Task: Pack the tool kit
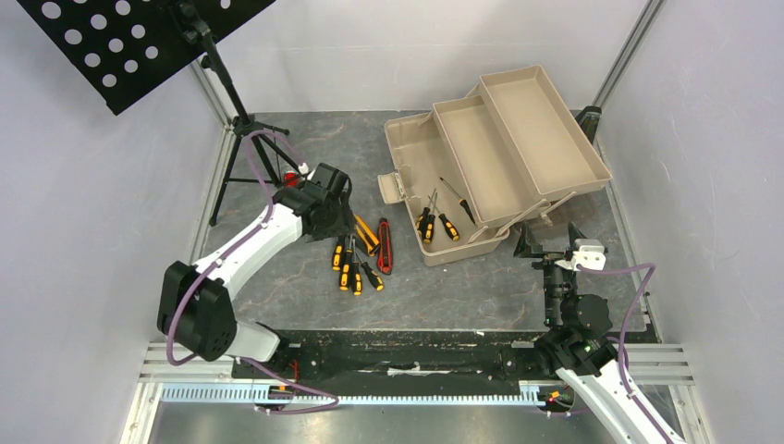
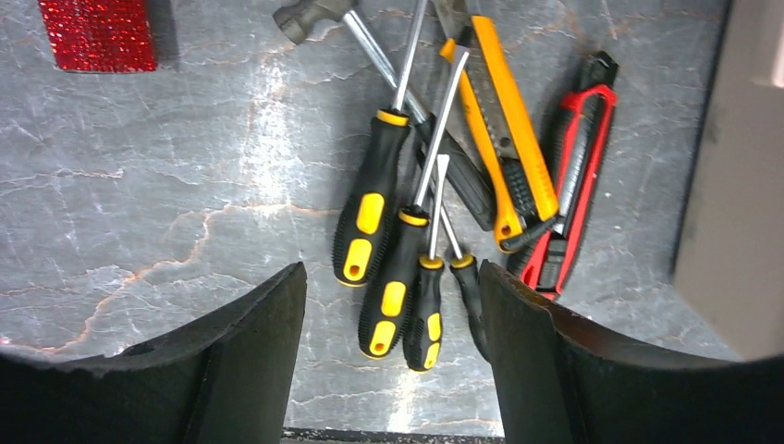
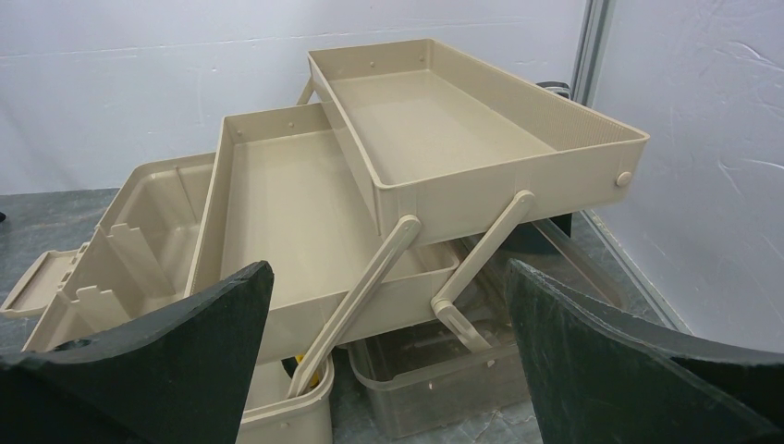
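Note:
The tan toolbox (image 1: 555, 148) stands open at the back right with its trays folded out; it fills the right wrist view (image 3: 434, 139). Four screwdrivers (image 1: 440, 220) lie in its bottom bin. Several yellow-and-black screwdrivers (image 1: 351, 268) lie on the table left of it, beside an orange knife (image 1: 368, 233) and a red knife (image 1: 385, 246). My left gripper (image 1: 335, 208) is open just above the pile; the screwdriver handles (image 2: 398, 287) lie between its fingers, with the orange knife (image 2: 513, 139) and red knife (image 2: 578, 176) beyond. My right gripper (image 1: 545, 242) is open and empty, facing the toolbox.
A black music stand (image 1: 231, 111) on a tripod stands at the back left. A red bar-shaped piece (image 2: 97, 35) lies left of the pile. A clear plastic bin (image 3: 444, 370) sits under the toolbox trays. White walls and metal frame posts (image 1: 629, 46) enclose the table.

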